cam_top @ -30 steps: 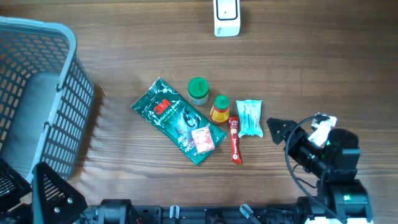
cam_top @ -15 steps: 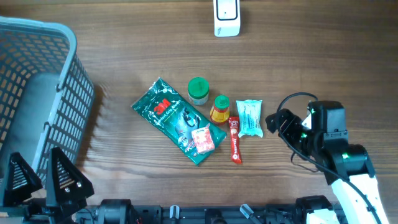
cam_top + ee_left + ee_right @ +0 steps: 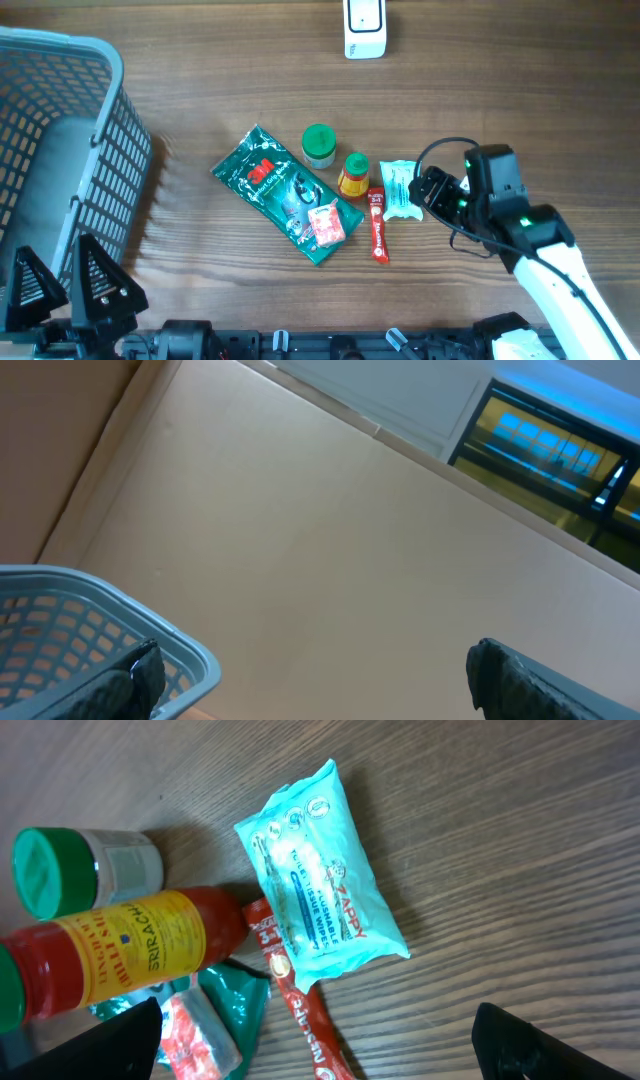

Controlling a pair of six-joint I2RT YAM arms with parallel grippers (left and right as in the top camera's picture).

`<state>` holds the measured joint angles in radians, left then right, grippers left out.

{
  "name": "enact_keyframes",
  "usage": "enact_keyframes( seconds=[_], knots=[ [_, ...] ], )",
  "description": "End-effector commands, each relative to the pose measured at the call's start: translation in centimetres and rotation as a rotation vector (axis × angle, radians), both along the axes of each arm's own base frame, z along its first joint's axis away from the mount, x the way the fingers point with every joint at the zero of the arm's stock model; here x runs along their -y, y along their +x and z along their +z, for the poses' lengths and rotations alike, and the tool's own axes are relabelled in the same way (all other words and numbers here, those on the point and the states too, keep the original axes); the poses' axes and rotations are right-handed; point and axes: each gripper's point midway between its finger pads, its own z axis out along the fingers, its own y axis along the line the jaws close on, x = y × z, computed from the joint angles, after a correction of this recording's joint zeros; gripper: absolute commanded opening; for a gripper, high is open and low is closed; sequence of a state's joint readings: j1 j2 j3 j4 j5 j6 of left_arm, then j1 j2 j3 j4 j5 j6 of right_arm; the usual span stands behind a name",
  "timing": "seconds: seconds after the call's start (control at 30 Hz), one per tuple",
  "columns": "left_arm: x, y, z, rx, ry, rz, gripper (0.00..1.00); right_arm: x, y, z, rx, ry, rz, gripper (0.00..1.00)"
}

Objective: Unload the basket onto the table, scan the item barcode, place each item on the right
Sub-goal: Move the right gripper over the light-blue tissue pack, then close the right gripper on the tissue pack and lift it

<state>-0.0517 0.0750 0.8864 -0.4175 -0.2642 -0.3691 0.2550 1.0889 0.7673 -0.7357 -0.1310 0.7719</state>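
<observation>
Several items lie mid-table: a green bag (image 3: 285, 193), a green-lidded jar (image 3: 319, 145), a sriracha bottle (image 3: 353, 175), a red Nescafe stick (image 3: 377, 225), a small pink packet (image 3: 326, 224) and a light-blue wipes packet (image 3: 401, 188). A white scanner (image 3: 364, 28) stands at the far edge. My right gripper (image 3: 428, 190) is open just right of the wipes packet (image 3: 318, 870), with nothing between its fingers; in its wrist view the wipes packet lies near the centre. My left gripper (image 3: 68, 290) is open at the near left corner, empty.
A grey mesh basket (image 3: 60, 130) fills the left side, and its rim (image 3: 100, 630) shows beside the left gripper (image 3: 320, 680), whose camera faces a wall. Bare wood lies right of and behind the items.
My right arm has swung forward and left, bringing its open gripper up beside the wipes packet. The left gripper's fingers have moved down a little at the near left corner.
</observation>
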Motion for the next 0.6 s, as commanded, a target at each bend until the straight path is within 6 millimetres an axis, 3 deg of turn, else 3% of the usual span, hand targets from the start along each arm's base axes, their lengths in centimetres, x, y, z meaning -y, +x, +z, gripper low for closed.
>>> enact_keyframes(
  seconds=[0.0,0.2,0.37,0.5,0.57],
  knots=[
    [-0.2,-1.8,-0.1,0.040,-0.010,-0.002,1.00,0.0,1.8,0.6,0.008,-0.066,0.021,0.99],
    [-0.2,-1.4,-0.7,0.027,-0.010,0.001,1.00,0.6,2.4,-0.8,-0.033,-0.115,0.007,0.99],
    [-0.1,0.2,-2.6,-0.029,-0.007,0.002,1.00,1.7,2.7,-0.8,-0.014,-0.186,-0.001,1.00],
    [-0.1,1.1,-5.0,-0.133,-0.001,0.002,1.00,1.5,3.3,-0.4,0.015,-0.174,-0.001,0.99],
    [0.0,1.3,-5.7,-0.165,0.001,0.003,1.00,1.2,4.0,-0.1,0.051,-0.183,0.035,0.92]
  ],
)
